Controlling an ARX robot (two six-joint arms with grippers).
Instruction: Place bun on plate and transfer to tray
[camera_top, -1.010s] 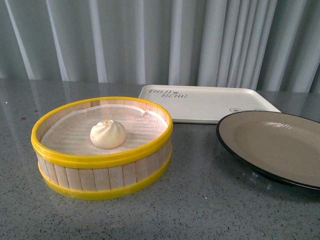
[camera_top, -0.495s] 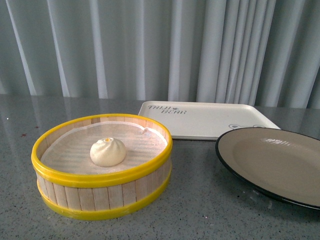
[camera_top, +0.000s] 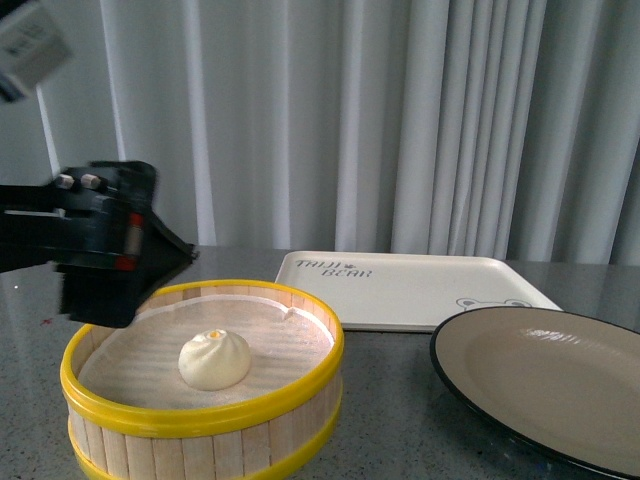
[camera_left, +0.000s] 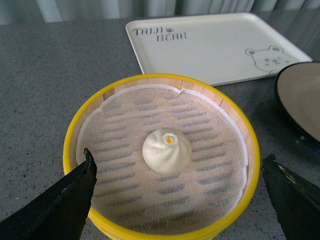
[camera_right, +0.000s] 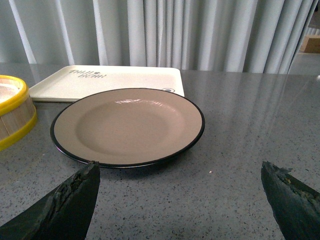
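Front view: left gripper (camera_top: 120, 245) is new in frame versus half a second ago and now hangs over the far-left rim of the steamer basket (camera_top: 205, 418). It's blurred, so can't tell the jaw state from here. Bun (camera_top: 214, 360) unmoved, mid-basket on the cloth liner. Plate (camera_top: 540, 385) bare, tray (camera_top: 410, 290) behind it bare. Likely the approach for the pick just starting, with no step of the task done yet

Left wrist view: jaws spread wide, one dark tip over each side of the basket rim. Bun sits between them, about centred in the gap, untouched, with cloth showing all round it. Looks like a straight descent would bracket it

Right wrist view: right gripper (camera_right: 179, 172) jaws also spread, holding nothing. Plate lies just ahead of the tips, tray just beyond it, and a sliver of basket shows at the edge. Bun not visible here
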